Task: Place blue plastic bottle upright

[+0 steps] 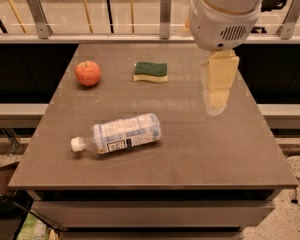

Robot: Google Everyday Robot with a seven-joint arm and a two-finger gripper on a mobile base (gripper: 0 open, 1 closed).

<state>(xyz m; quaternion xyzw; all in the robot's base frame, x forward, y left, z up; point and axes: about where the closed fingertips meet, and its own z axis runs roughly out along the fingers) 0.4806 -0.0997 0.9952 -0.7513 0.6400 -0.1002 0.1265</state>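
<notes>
The blue plastic bottle (122,133) lies on its side on the table (215,154), its white cap (77,144) pointing away from the gripper (216,105) toward the table's front-left corner, its base the end nearer the gripper. It is well apart from the gripper, left of it in the view and closer to the front edge. The gripper hangs above the table's right part, holding nothing, and whether it is open or closed cannot be told from this angle. Beyond the bottle, left of the gripper and toward the far edge, sit a green and yellow sponge (151,71) and, further left, a red apple (87,73), both clear of the bottle.

Risks, as I judge them: the bottle is round and looks light, so a touch on one side before the gripper closes could roll it toward the front edge. A hold too near one end may let it swing or slip as it is tipped up, and a release before the base sits flat would likely topple it again.

The pale label (132,130) carries dark print, but no brand or word can be read
</notes>
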